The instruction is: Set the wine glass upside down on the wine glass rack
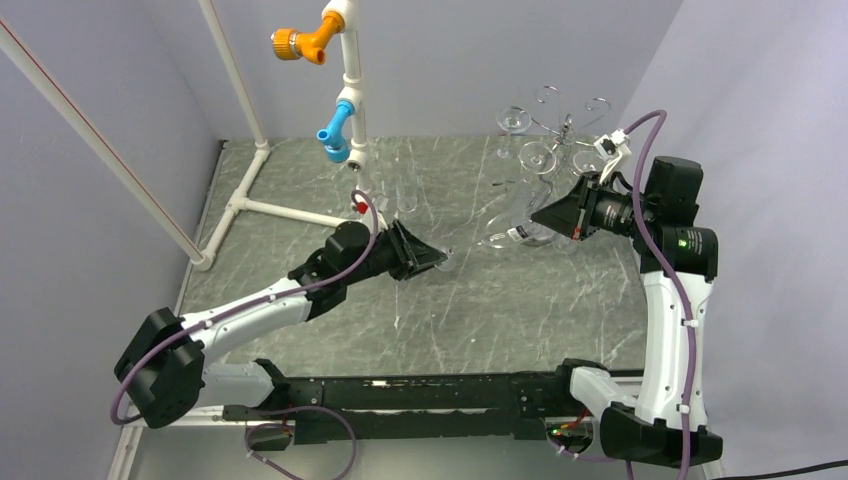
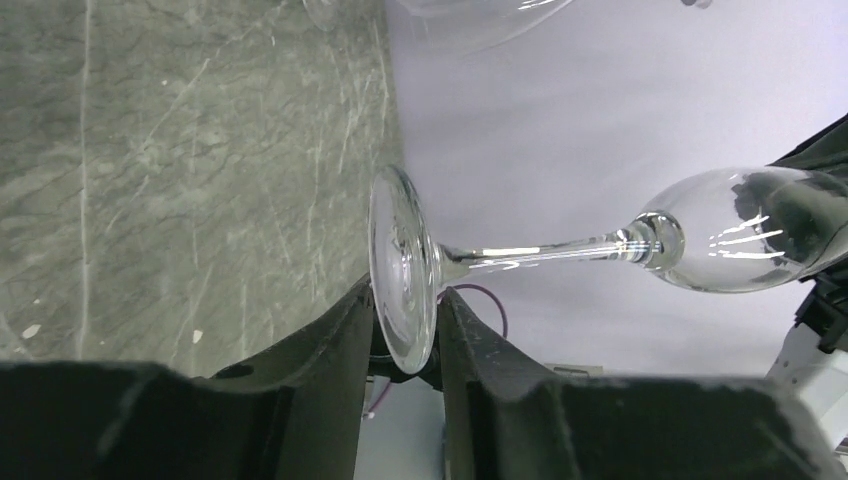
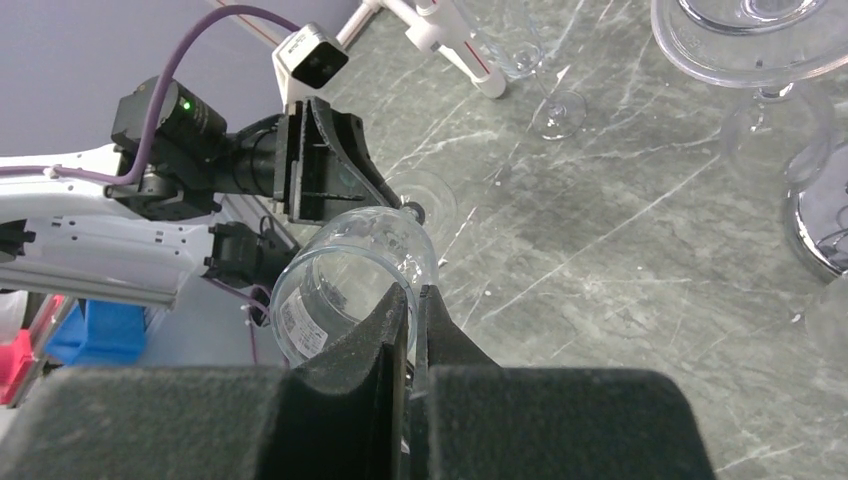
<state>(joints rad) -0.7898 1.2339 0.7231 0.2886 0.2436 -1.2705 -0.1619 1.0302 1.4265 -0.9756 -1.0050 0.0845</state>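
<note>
Top external view, largest first. Grey marble-pattern table (image 1: 480, 310) carries everything. White pipe frame (image 1: 240, 205) stands well behind and to the left of the left jaws.

We note both arms reaching inward, their jaws facing each other over mid-table. The wine glass rack (image 1: 570, 126) sits just beyond the right jaws, on their far side; its curled chrome arms already hold other glasses (image 1: 514, 122), foot up. In the right wrist view its shiny base (image 3: 822, 225) shows at the right edge, apart from the fingers.

The wine glass (image 1: 497, 228) lies on its side in the air, spanning the gap between the two sets of jaws and off the rack.

Left gripper (image 2: 408, 300): jaws drawn narrow, one finger to each side of the foot disc, which stands edge-on between them. We read it as not yet clamped. The stem (image 2: 540, 250) runs straight away from these jaws to the bowl.

Right gripper (image 3: 410, 312): jaws nearly together, pinching the bowl's rim wall, one finger inside, one outside. A small label (image 3: 300, 325) shows on the bowl just left of these fingers.

A spare glass (image 3: 558, 102) stands on the table, well ahead of the right jaws.
</note>
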